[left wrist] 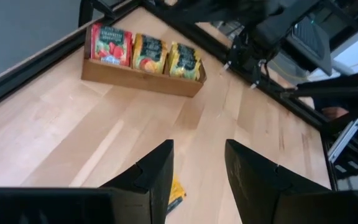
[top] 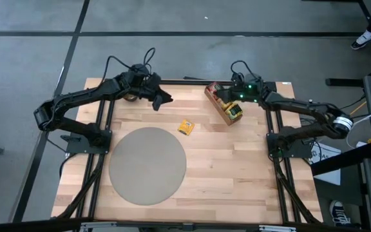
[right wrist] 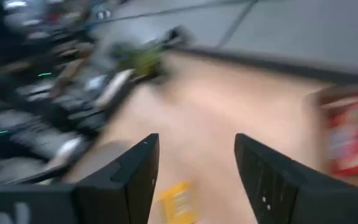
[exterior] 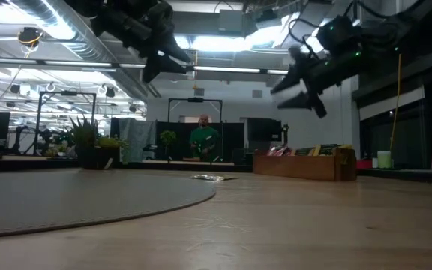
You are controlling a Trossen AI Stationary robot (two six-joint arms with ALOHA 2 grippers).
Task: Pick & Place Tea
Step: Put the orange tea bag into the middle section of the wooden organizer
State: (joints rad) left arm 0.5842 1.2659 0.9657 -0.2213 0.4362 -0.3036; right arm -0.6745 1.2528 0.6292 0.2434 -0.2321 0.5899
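Note:
One yellow-orange tea sachet (top: 185, 127) lies flat on the wooden table, apart from the others; it also shows in the low view (exterior: 212, 178). More sachets, red (left wrist: 110, 45) and yellow-orange (left wrist: 149, 53), stand in the long wooden tray (top: 219, 98). My left gripper (top: 163, 98) hangs open in the air, a little to the left of the loose sachet (left wrist: 176, 193). My right gripper (top: 223, 96) is open too, raised above the tray's far end, with the loose sachet (right wrist: 178, 202) beyond its fingers.
A round grey mat (top: 148, 164) covers the table's near left-middle part. A small green potted plant (exterior: 96, 150) stands at the far left, near my left arm. A person (exterior: 203, 141) stands in the room beyond the table.

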